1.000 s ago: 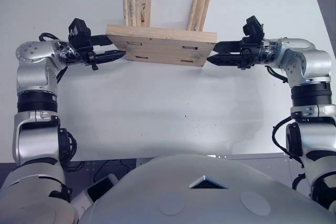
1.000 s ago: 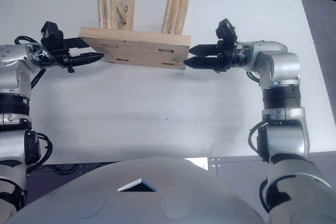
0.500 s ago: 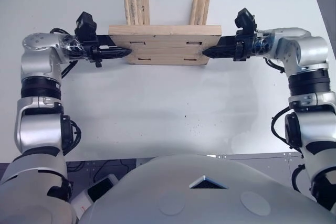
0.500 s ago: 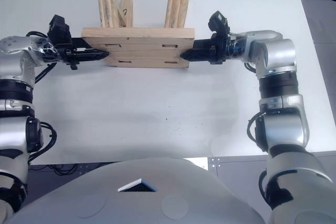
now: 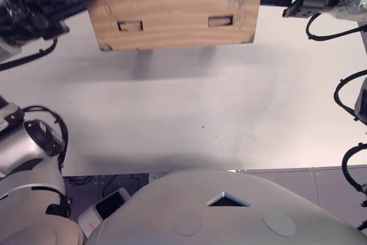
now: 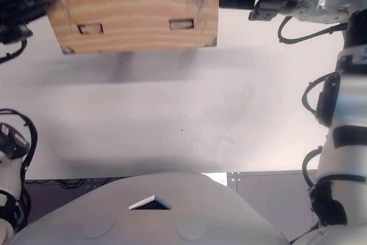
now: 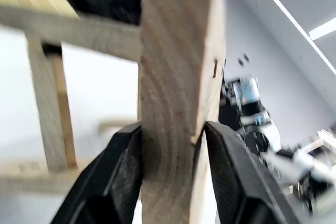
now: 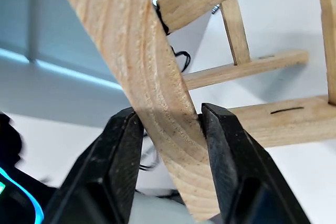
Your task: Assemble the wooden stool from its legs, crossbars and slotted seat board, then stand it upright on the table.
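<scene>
Both arms have raised the stool off the desk (image 5: 172, 119) since the earlier frames. It lay on the far part of the desk with its legs pointing away, and it is now held much closer to the head camera. The seat board (image 5: 172, 4) spans the far middle of the scene, its broad face towards the camera, with two slots showing along its near edge. A soft shadow falls on the desk just near of the board.

The left end effector (image 7: 173, 129) grips the board's left end. Its two black fingers (image 7: 123, 150) are closed tight against opposite faces, with the board's thickness between them. The right end effector (image 8: 168, 124) grips the right end in the same manner, fingers (image 8: 123, 140) pressed to either face of the wood.

Beyond the board, on its far side, the frame is attached. A leg (image 7: 79, 30) runs straight out from the board and a crossbar (image 7: 52, 108) joins it to the next leg.

A scatter of small dark specks lies on the desk right of centre, nearer the robot.
</scene>
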